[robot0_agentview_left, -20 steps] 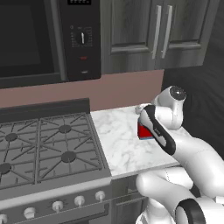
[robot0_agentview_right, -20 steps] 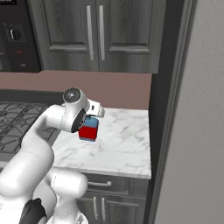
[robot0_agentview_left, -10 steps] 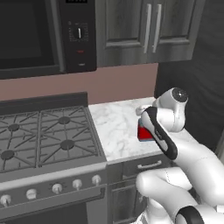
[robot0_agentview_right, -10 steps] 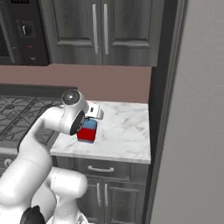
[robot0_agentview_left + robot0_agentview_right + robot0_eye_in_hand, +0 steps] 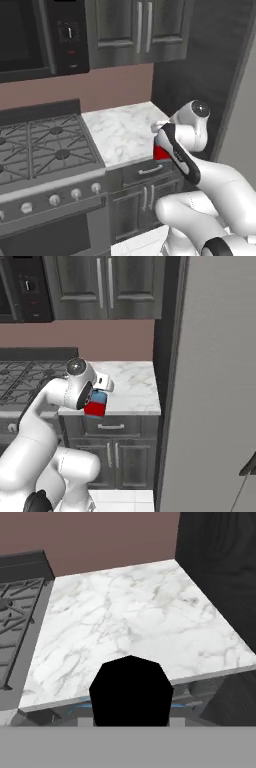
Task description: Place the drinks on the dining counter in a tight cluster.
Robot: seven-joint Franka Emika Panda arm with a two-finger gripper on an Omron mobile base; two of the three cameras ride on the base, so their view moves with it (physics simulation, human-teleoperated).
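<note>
The red-and-blue bottle [image 5: 95, 404] hangs in the gripper [image 5: 98, 401], clear of the marble worktop [image 5: 122, 131] and just off its front edge, at about worktop height; the jaws are closed on the bottle, which the right base view shows tucked under the wrist. In the left base view only its red lower part [image 5: 161, 152] peeks out behind the forearm. In the hand view its black cap [image 5: 131, 689] sits dead centre between the fingers, and the camera looks forward and down over it at a slant. From that, the bottle's long axis runs vertical, cap up, roughly upright. It looks squat, stiff and fairly light, probably smooth plastic that could slip or twist if jolted while the base drives; its low build should stand steadily once set down. The grip seems to sit high on the body near the cap, which suits a straight lowering beside the other 2 drinks. The stove [image 5: 45, 145] adjoins the worktop.
</note>
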